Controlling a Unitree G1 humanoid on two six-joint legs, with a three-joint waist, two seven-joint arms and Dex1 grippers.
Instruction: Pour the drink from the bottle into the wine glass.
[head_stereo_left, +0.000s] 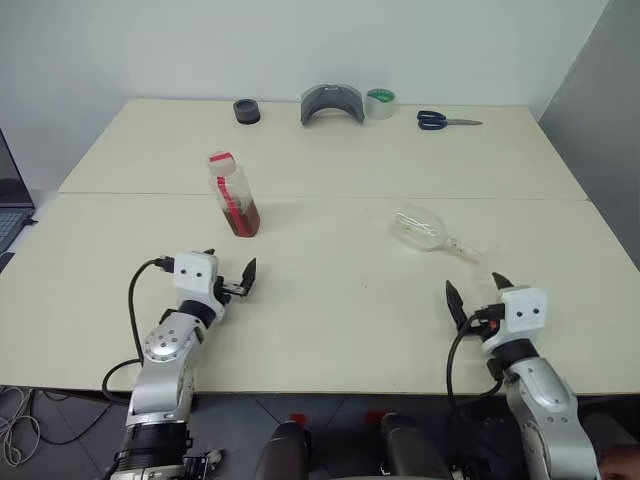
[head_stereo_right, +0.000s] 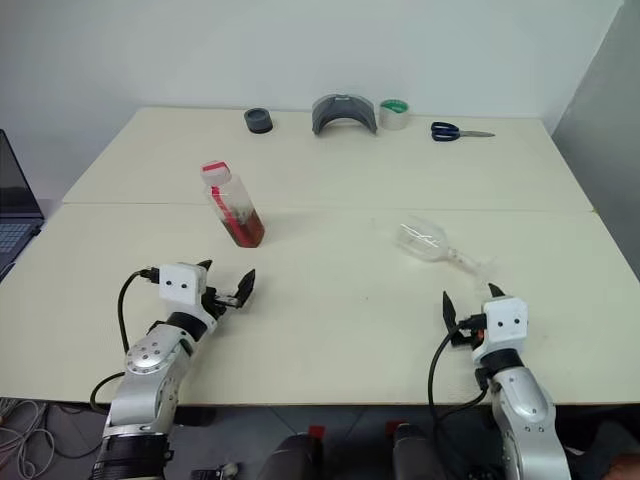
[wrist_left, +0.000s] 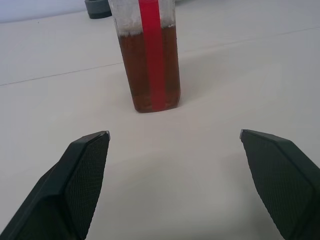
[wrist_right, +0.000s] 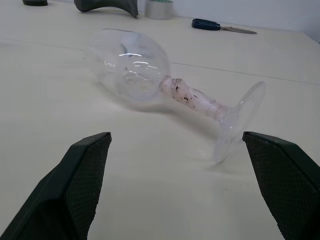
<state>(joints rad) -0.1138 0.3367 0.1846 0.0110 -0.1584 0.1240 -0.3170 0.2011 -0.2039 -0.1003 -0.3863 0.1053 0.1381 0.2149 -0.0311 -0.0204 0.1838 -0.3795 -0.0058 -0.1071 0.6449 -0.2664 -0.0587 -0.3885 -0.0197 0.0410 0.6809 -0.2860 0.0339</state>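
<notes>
1. Right now the right pincer (head_stereo_left: 472, 297) hovers wide and empty over the counter (head_stereo_left: 340, 300); the wine glass (head_stereo_left: 425, 229) lies on its side just ahead of it, long axis slanting, foot toward this pincer and bowl pointing away toward the counter's middle.
2. Equally wide and empty, the left pincer (head_stereo_left: 232, 277) faces the bottle (head_stereo_left: 233, 194), which stands upright just ahead, capped, with the drink (wrist_left: 150, 70) filling its lower part.
3. Each arm is nearer its own thing; the glass probably needs righting first.
4. Seen from the right wrist, the stem carries a pale speckled wrapping, perhaps tape; the head views miss this.
</notes>
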